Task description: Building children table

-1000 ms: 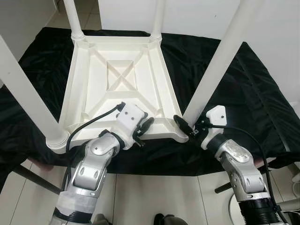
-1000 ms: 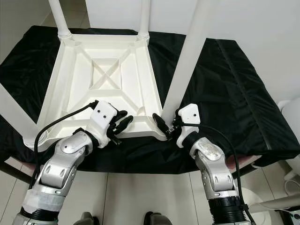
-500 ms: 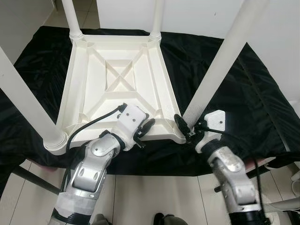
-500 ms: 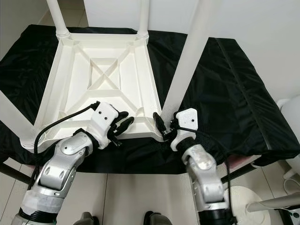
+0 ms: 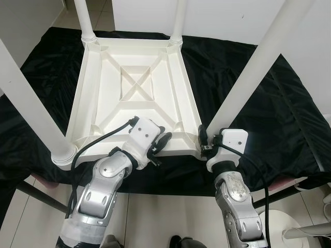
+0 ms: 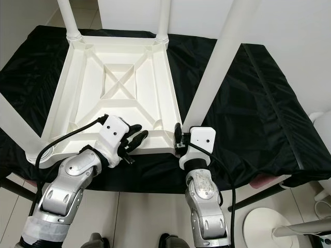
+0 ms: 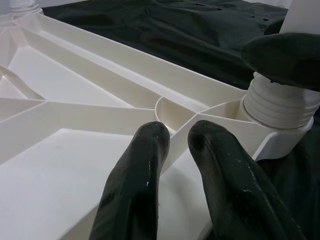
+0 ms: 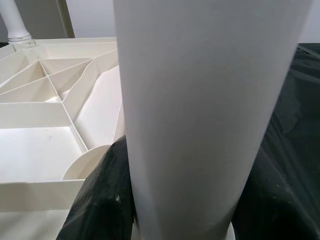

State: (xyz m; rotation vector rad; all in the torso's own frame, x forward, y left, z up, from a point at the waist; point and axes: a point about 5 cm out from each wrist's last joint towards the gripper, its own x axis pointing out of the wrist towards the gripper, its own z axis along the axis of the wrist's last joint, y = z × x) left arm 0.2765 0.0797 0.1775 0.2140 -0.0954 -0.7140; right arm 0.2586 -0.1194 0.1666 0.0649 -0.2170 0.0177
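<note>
The white children table (image 5: 135, 93) is lying upside down on a desk draped in a black cloth (image 5: 269, 103), its ribbed underside facing up like a shallow tray split by a crossed brace into compartments, all of them holding nothing but bare plastic. Four white legs are standing up from its corners; the near right leg (image 5: 253, 77) is rising out of the corner nearest the robot's right side. The right pincer (image 5: 203, 146) is gripping that leg at its base, one black finger (image 8: 107, 200) pressing on each side of the white tube, just above the corner socket of the children table. The left pincer (image 5: 159, 143) is resting on the near edge of the children table, between the two near corners and closer to the right one, its two fingers (image 7: 150, 165) nearly together with only a thin gap and holding nothing, tips lying over the rim rib beside the threaded collar (image 7: 277, 105) of the near right leg. A round white base (image 6: 269, 227) is sitting on the floor beyond the desk's near right corner.
</note>
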